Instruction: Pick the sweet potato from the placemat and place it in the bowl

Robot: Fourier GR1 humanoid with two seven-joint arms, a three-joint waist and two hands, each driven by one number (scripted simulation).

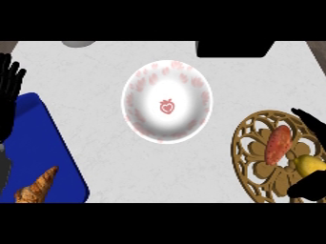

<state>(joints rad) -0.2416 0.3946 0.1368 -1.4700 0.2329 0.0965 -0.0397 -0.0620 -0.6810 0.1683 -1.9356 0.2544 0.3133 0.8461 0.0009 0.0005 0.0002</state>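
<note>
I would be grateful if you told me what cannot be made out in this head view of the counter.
- Right hand: a dark shape over the placemat; whether its fingers curl cannot be told.
- Lemon: partly covered by that hand.
- Black object and grey object: cut off at the top edge, unidentifiable.
- Croissant and blue mat: cut off at the bottom edge.
- Sweet potato: contact with the hand unclear.
</note>
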